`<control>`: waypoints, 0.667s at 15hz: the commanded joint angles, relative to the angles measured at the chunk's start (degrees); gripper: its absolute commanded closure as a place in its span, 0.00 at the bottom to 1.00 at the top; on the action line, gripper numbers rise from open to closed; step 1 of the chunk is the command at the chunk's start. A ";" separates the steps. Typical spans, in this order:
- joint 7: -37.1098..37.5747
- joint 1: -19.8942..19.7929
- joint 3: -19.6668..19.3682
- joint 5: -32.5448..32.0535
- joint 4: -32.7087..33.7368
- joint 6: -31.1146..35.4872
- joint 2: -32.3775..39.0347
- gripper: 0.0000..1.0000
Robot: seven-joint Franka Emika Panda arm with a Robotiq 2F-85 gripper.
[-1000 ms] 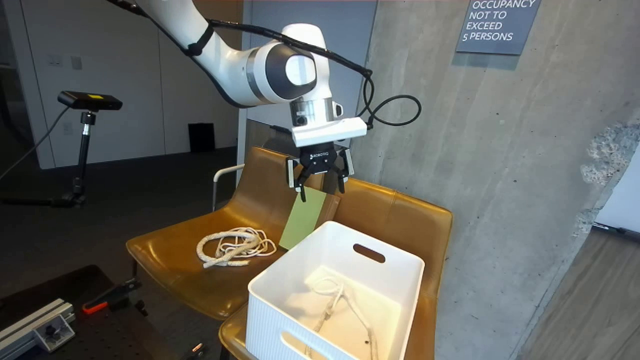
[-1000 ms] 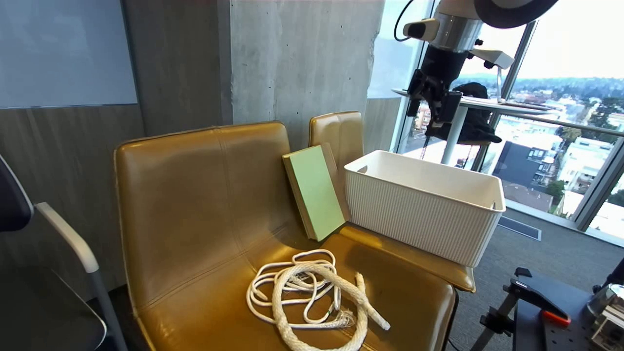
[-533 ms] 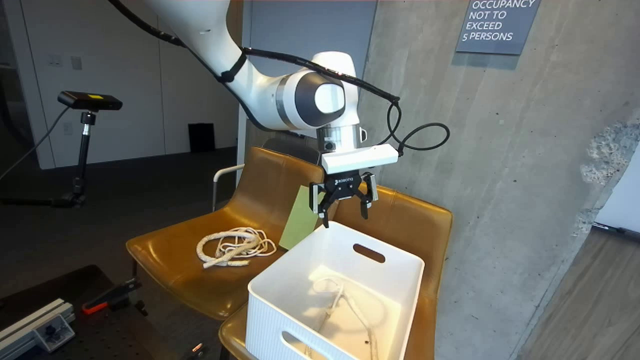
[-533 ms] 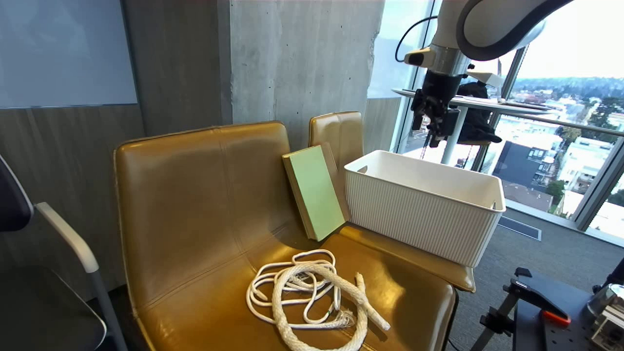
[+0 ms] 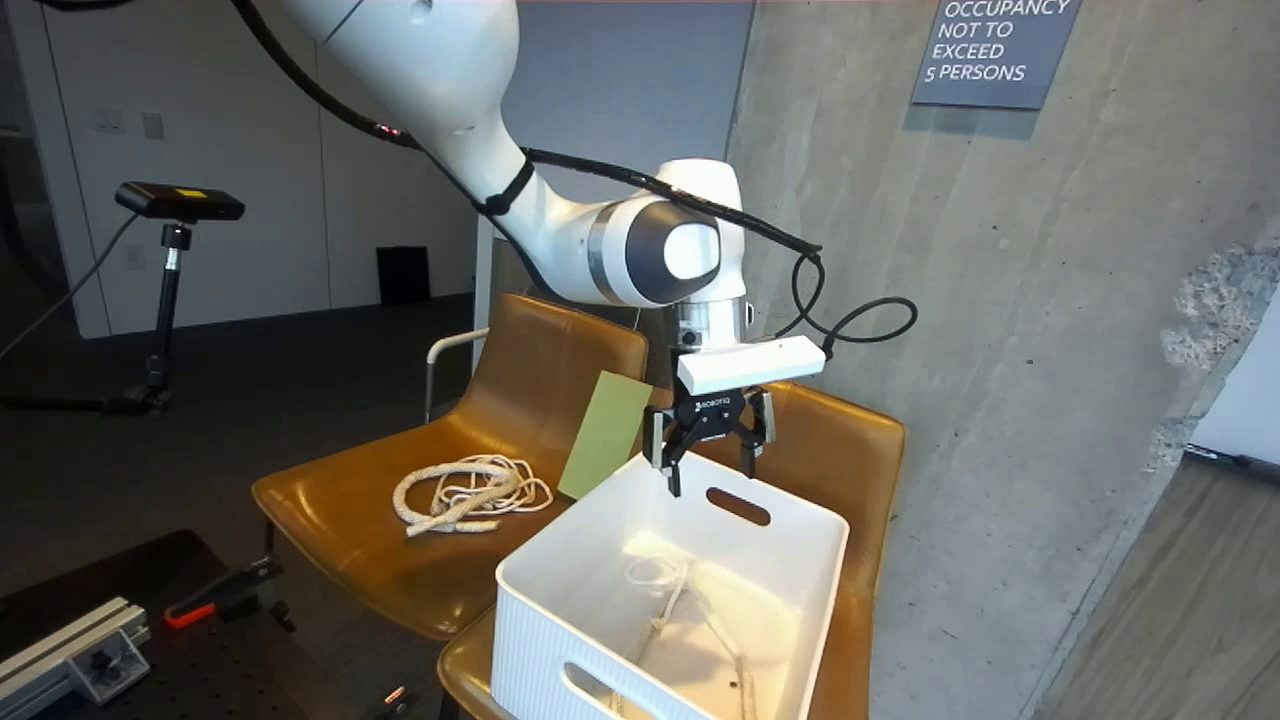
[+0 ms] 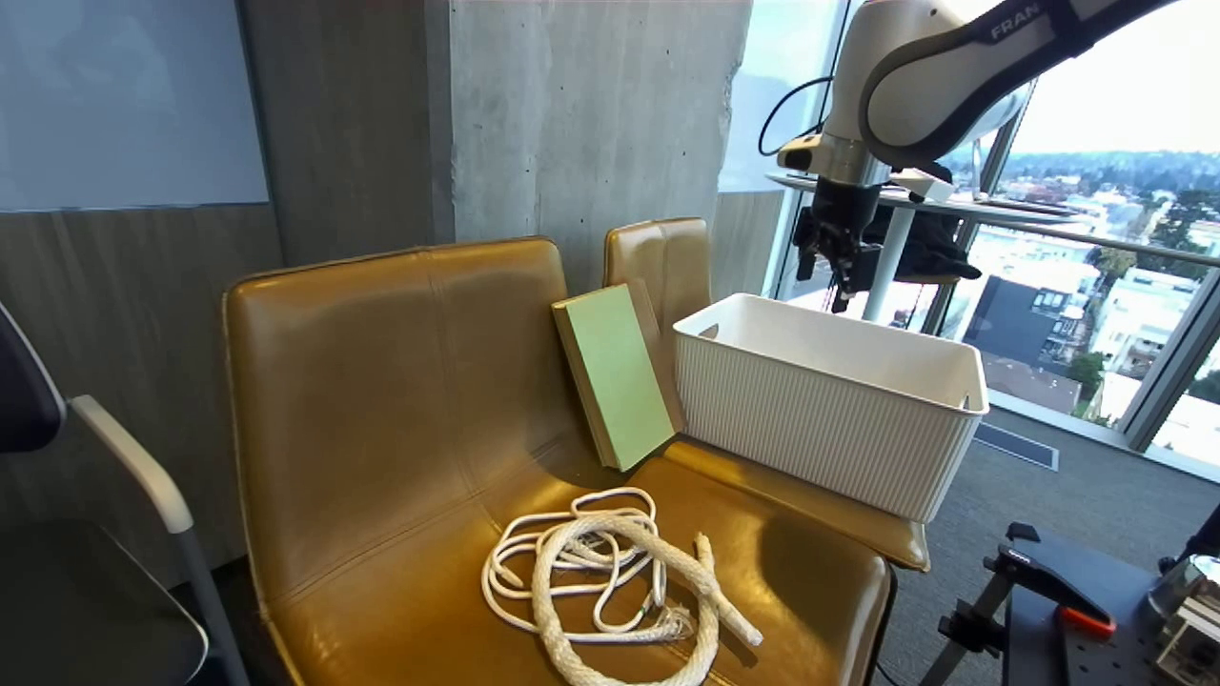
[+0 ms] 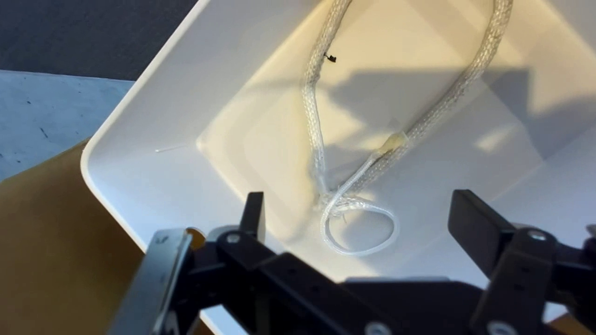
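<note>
both exterior views share the white bin point(image 5: 530, 640), looking obliquely down from its end and long side; the wrist view faces into it, close above.

In an exterior view, the white bin point(image 5: 540, 640) stands on a brown chair point(image 5: 845, 430), a pale rope point(image 5: 657, 623) lying loose inside it. The gripper point(image 5: 711, 480) hangs over the bin's far end, its jaws spread apart; whether it reaches inside is hard to tell from here. Beside the bin's far left corner leans a green book point(image 5: 604, 432). Left of the bin, coiled rope point(image 5: 483, 497) lies on a second chair point(image 5: 340, 500). Behind and right of the bin rises a concrete wall point(image 5: 1000, 350).
</note>
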 commanded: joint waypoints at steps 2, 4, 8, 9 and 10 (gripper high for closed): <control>-3.55 -1.75 1.22 1.54 4.07 0.21 3.80 0.00; -3.90 -1.59 1.68 1.62 4.48 0.95 5.01 0.00; -4.38 -1.36 2.47 0.92 3.14 3.79 7.52 0.00; -4.65 -1.54 2.29 0.35 2.54 5.16 8.38 0.00; -5.07 -1.80 2.10 -0.01 2.14 6.31 9.24 0.00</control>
